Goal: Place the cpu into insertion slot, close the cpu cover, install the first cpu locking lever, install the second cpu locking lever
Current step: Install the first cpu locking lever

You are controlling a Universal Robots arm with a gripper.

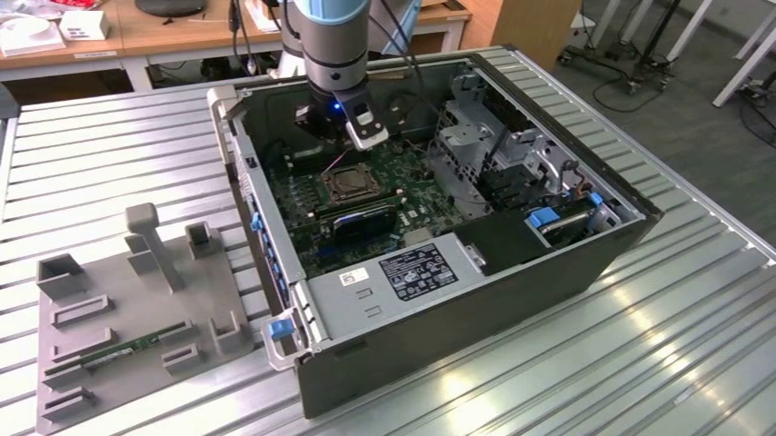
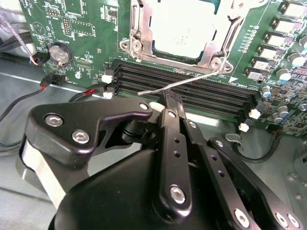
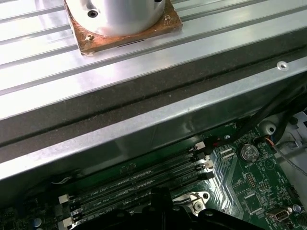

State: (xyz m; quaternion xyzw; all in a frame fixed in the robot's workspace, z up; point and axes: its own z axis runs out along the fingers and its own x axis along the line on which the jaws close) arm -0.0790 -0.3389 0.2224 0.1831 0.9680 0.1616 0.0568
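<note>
In the second wrist view, the small square cpu with its pale silver-beige metal face [image 2: 184, 28] lies seated in the silvery-rimmed insertion slot [image 2: 133, 45]. The thin silvery metal cpu cover frame [image 2: 218, 48] lies shut around its edges. A thin bright steel-wire locking lever [image 2: 196, 80] slants out from the socket corner across the long black memory slots [image 2: 206, 96]. The black gripper [image 2: 172, 101] has its fingers drawn almost together, with the tips right at the lever. Whether they pinch the wire or only press against it I cannot tell. I judge the lever to be light but stiff and springy, and smooth enough to slip off metal tips. It is best taken near its free end, where leverage is greatest and the fragile chip is well clear.

In the first wrist view, the memory slots run beside a round silver coin battery [image 3: 248, 152] on the green motherboard [image 3: 259, 191], under the grey case wall [image 3: 144, 129].

In the exterior view, the arm reaches into the open dark computer case [image 1: 485, 327], which stands on the ribbed metal worktop [image 1: 109, 154]. The gripper hangs just above the socket.
</note>
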